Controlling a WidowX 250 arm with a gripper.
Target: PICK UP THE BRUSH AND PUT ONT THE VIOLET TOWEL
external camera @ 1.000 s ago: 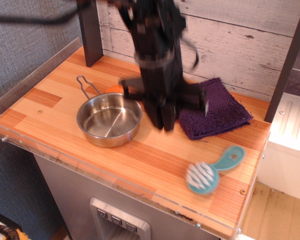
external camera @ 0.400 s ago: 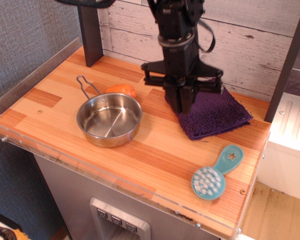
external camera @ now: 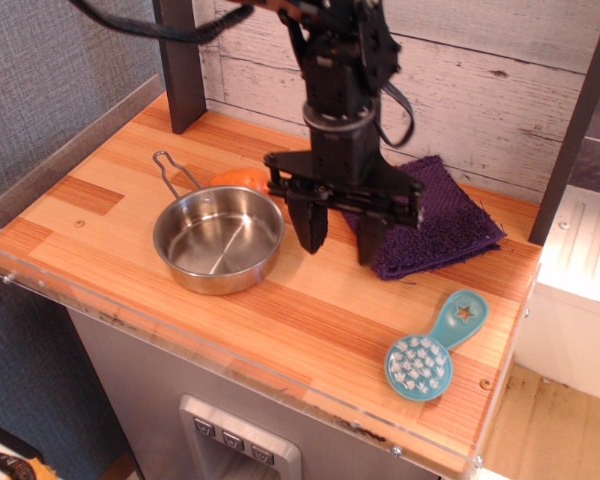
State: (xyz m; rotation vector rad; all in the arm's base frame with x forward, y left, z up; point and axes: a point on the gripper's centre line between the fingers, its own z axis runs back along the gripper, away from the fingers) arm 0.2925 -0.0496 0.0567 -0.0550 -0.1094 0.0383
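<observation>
The gripper hangs above the wooden table with its two fingers spread wide apart and nothing between them. It sits between the steel pan and the violet towel, its right-hand finger over the towel's near-left edge. The brush lies on the table near the front right corner, bristles up, handle pointing toward the back right, well apart from the gripper and separate from the towel. An orange object lies just behind the pan.
</observation>
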